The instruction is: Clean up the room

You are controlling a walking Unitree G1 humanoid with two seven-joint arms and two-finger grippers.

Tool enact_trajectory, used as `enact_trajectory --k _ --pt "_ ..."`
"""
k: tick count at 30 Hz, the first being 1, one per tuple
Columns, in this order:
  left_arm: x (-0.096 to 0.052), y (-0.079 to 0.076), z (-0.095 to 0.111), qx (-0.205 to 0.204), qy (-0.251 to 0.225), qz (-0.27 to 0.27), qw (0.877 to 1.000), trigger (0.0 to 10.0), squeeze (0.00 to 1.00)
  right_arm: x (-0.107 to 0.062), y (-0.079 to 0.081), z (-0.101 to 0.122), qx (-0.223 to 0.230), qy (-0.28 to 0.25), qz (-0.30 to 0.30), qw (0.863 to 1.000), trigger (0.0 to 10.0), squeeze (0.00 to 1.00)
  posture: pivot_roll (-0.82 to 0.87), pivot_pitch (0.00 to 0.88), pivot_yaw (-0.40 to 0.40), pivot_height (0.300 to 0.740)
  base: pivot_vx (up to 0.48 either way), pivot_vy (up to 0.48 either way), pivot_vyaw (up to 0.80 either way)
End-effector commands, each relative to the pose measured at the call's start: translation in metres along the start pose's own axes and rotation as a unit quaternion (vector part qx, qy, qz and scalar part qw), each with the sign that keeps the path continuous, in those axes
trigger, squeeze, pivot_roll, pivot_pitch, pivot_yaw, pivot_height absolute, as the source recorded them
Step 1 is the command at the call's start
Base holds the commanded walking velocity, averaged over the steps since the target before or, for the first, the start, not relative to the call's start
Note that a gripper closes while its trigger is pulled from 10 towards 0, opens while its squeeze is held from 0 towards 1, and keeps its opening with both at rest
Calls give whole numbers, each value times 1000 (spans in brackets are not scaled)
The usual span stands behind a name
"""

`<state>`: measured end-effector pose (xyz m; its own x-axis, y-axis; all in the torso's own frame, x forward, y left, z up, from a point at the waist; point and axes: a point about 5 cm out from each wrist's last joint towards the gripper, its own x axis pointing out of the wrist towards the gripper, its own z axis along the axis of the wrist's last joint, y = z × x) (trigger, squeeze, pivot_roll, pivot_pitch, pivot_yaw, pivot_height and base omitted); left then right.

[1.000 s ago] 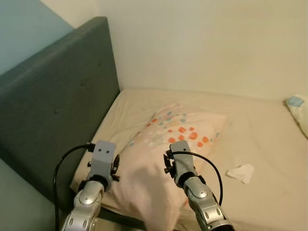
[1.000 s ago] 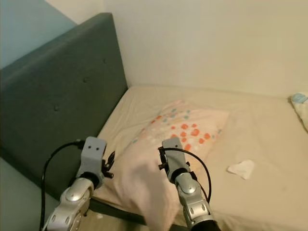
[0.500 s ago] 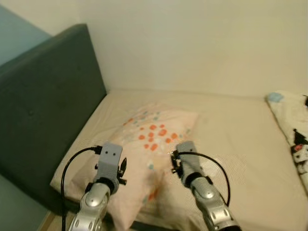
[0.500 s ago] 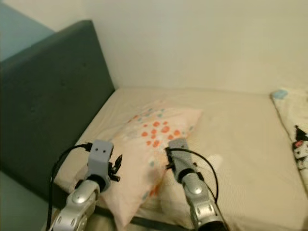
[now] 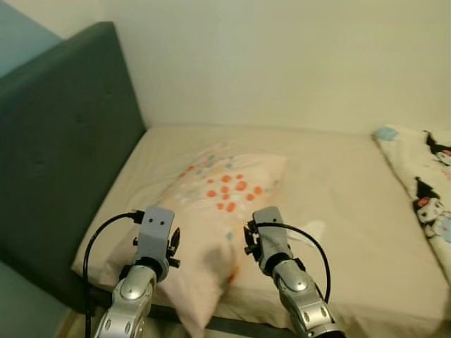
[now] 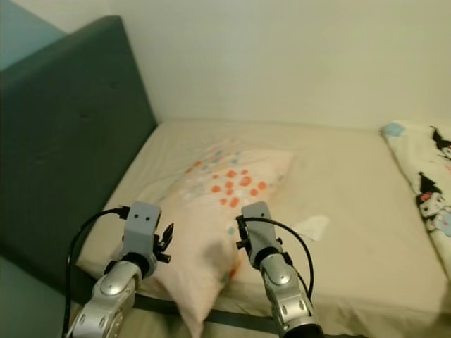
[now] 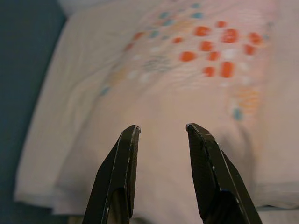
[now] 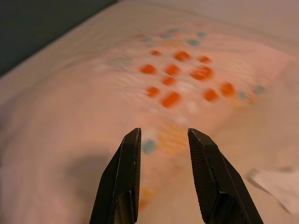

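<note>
The pillow, pale pink with orange and blue dots, lies on the bed directly ahead of both grippers, its near corner drooping over the mattress edge between them. It looks light, soft and floppy: a pinch will gather only cloth and filling, so it should sag from wherever it is held. The best hold is likely a firm bite on the near edge or a corner, one gripper on each side so it lifts level.

The left gripper hovers just above the pillow's near part, fingers parted a moderate way and empty. The right gripper hangs over the dotted side of the pillow, likewise parted and holding nothing. Beyond and to the right of the right gripper a crumpled white tissue lies on the sheet. Further right, well apart, a cartoon-printed blanket runs along the bed. The dark grey headboard stands to the left of the left gripper.

Against the frames of a second ago the whole view has swung rightward, so the blanket now shows much more; that is the camera turning. The pillow lies as it did before.
</note>
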<state>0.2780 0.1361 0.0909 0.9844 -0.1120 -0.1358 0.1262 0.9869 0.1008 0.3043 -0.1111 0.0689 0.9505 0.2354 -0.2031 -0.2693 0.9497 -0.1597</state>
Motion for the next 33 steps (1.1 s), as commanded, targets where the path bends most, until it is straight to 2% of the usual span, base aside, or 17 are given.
enact_trajectory --k 1,5,6,7,10,14,20,24,27,33 --pt "-1 -3 -1 -4 -3 -3 1000 10000 0 -1 -2 -2 6 1 -5 1000 10000 0 -43 86 32 740 0 0 0" --pt "-1 -4 0 -5 -7 -5 1000 10000 0 -1 -6 0 7 -2 -16 1000 10000 0 -44 83 31 740 0 0 0" --pt "-1 -5 0 -4 -7 -7 1000 10000 0 1 -13 3 4 -5 -36 999 10000 0 -44 83 31 740 0 0 0" --pt "-1 -5 0 -4 -7 -7 1000 10000 0 1 -13 3 4 -5 -36 999 10000 0 -44 83 31 740 0 0 0" --pt "0 -5 0 -5 -6 -8 1000 10000 0 4 -35 4 45 8 -85 995 10000 0 -46 80 29 730 0 0 0" --pt "0 -4 -1 -3 -4 -9 1000 10000 0 4 -44 6 50 3 -93 994 10000 0 -47 83 27 715 0 0 0" --pt "-4 -3 3 -18 -27 -28 999 10000 0 2 -45 3 33 10 -89 995 10000 0 -44 87 22 690 0 0 0" --pt "-6 -7 16 -41 -63 -57 996 10000 0 3 -47 -1 27 22 -96 995 10000 0 -40 89 19 670 0 0 0" --pt "-5 -7 17 -49 -61 -56 995 10000 0 3 -54 -4 31 31 -114 993 10000 0 -40 89 19 655 0 0 0" --pt "-5 -6 16 -48 -60 -60 995 10000 0 2 -57 -5 31 31 -116 992 10000 0 -40 89 19 625 0 0 0"
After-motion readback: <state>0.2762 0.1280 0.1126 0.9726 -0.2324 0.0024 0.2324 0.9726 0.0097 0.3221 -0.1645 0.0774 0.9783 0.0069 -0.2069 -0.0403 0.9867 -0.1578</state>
